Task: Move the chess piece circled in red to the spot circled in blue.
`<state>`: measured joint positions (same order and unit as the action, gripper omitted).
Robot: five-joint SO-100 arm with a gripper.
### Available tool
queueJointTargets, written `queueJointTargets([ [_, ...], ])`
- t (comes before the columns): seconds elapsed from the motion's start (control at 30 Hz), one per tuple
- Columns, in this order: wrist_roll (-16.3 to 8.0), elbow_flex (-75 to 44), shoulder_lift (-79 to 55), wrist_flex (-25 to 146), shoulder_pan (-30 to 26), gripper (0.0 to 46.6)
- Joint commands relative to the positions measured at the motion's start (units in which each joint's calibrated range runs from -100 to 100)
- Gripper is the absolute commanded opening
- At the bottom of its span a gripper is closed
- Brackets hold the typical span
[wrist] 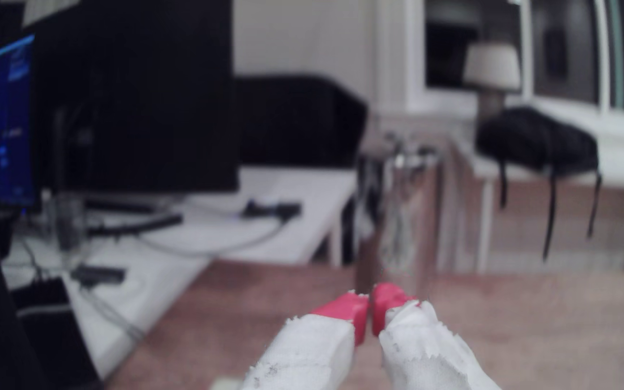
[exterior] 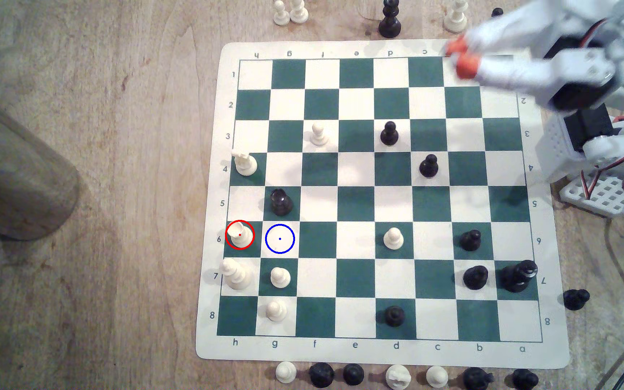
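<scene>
Wooden tabletop (exterior: 115, 187) carries a green-and-cream chess board (exterior: 378, 354), with spare pieces lined along its twelve and six o'clock edges. In the exterior view the chess piece circled in red (exterior: 239, 234) stands upright on a dark-green square at the board's nine o'clock edge, row 6. The spot circled in blue (exterior: 279, 239) is the cream square touching it on the three o'clock side, and it is bare. A black piece (exterior: 281, 201) stands on the square just at twelve o'clock of that spot, and a white pawn (exterior: 280, 277) just at six o'clock of it.

The gripper (exterior: 460, 60) hangs blurred over the board's corner at about one o'clock, well apart from the ringed piece. Its red-tipped fingers (wrist: 348, 311) are clenched together with nothing between them, and only a thin slit shows in the wrist view.

By my reading the task is at the reach step: nothing is grasped. The next move calls for crossing the whole board toward nine o'clock, parting the fingers, and coming down over the slanted top without brushing the black piece or the pawn.

The exterior view gives the board, rings and neighbours; the wrist view instead gives the fingertip gap and a blurred room with a dark monitor (wrist: 134, 93).
</scene>
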<state>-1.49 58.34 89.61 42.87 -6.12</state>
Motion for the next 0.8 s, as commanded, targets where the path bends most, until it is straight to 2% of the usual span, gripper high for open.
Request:
queueJointTargets([
  [0.0,-0.1,-5.5,-8.7,1.5,-1.0,7.4],
  [0.13,-0.2,-11.7,-22.6,2.9,-3.9,7.1],
  [0.2,-0.1,-15.3,-28.9,3.2,-5.1,9.9],
  [0.23,-0.3,-21.8,-36.6,5.9,-7.0,10.3],
  [0.47,-0.9,-39.6,-57.7,9.4,-6.4,10.4],
  [0.63,-3.0,-54.0,-71.4,11.2,-6.9,11.0],
  [0.77,-5.3,-62.0,-79.7,9.7,-6.1,16.1],
])
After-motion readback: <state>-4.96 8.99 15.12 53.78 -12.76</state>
